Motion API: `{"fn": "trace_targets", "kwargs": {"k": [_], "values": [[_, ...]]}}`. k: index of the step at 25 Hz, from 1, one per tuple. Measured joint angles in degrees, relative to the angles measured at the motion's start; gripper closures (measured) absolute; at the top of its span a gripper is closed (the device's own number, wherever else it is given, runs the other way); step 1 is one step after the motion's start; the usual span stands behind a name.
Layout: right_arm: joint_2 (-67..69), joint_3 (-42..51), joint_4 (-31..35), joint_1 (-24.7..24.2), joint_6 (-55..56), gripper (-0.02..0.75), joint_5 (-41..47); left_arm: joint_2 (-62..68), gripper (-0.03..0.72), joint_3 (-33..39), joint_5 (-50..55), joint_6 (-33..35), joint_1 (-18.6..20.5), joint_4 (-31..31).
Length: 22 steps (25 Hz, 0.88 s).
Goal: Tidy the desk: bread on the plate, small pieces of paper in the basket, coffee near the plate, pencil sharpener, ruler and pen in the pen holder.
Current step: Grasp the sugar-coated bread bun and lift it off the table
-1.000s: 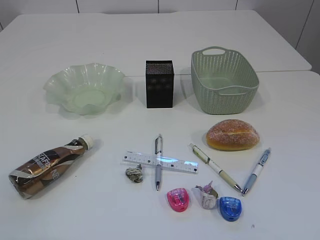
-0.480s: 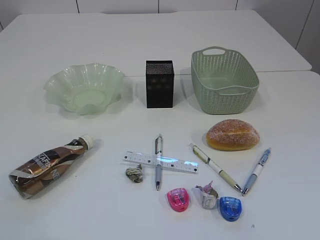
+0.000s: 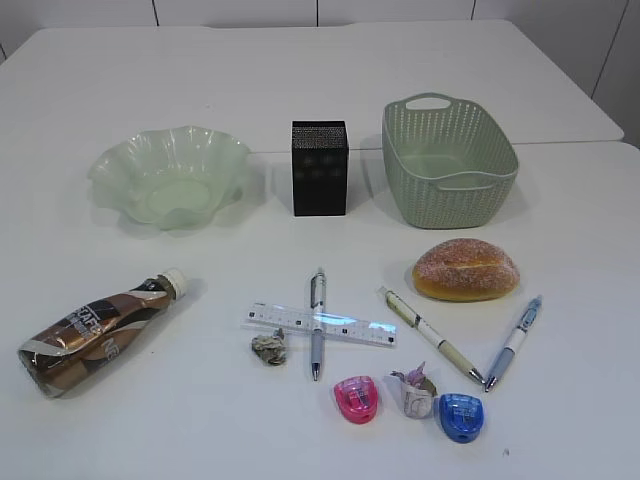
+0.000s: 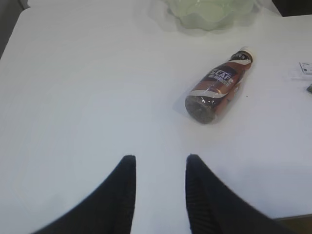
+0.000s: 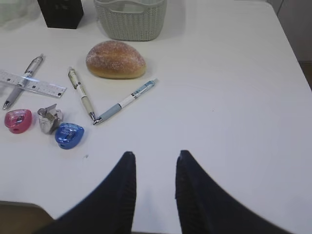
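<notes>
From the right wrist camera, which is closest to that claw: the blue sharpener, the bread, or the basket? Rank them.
Measured from the right end effector, in the right wrist view:
1. Blue sharpener: nearest, lower left of the view.
2. Bread: farther up, left of centre.
3. Basket: farthest, at the top edge behind the bread.

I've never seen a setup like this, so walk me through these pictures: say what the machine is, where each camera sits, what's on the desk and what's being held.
It is a two-armed robot. One camera faces the white desk; one sits on each wrist. The black prongs are the left gripper and right gripper, both open and holding nothing.

On the desk: a wavy glass plate, a black mesh pen holder, a green basket, a sugared bread, a coffee bottle on its side, a clear ruler crossing one of three pens, two paper scraps, and a pink and a blue sharpener.
</notes>
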Motion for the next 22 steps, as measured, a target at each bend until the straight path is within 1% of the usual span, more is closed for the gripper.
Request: {"fn": "trace_targets", "kwargs": {"k": [2, 3, 5, 6, 11, 16, 19, 22], "values": [[0.00, -0.21, 0.00, 0.00, 0.00, 0.499, -0.16, 0.00, 0.452, -0.11, 0.00, 0.00, -0.36, -0.22], [0.00, -0.95, 0.00, 0.00, 0.18, 0.498, -2.47, 0.00, 0.452, -0.28, -0.13, 0.00, -0.43, -0.36], [0.00, -1.03, 0.32, 0.00, 0.53, 0.498, -3.59, 0.00, 0.452, -1.16, -0.73, 0.00, -0.43, -1.22], [0.00, -1.03, 0.65, 0.00, 1.02, 0.498, -6.09, 0.00, 0.452, -1.63, -1.30, 0.00, -0.43, -1.57], [0.00, -1.18, 0.52, 0.00, 1.38, 0.499, -9.16, 2.47, 0.452, -4.75, -2.78, 4.61, -0.48, -6.29], [1.73, -1.22, -2.10, 0.00, 1.67, 0.499, -13.51, 9.71, 0.452, -9.56, -7.44, 6.30, -0.48, -9.93], [5.36, -1.22, -4.47, 0.00, 2.39, 0.499, -16.91, 15.18, 0.452, -13.06, -8.62, 6.93, -0.48, -12.58], [8.27, -1.22, -7.01, 0.00, 5.62, 0.499, -19.39, 20.83, 0.451, -16.71, -9.22, 10.28, -0.48, -16.96]]}}
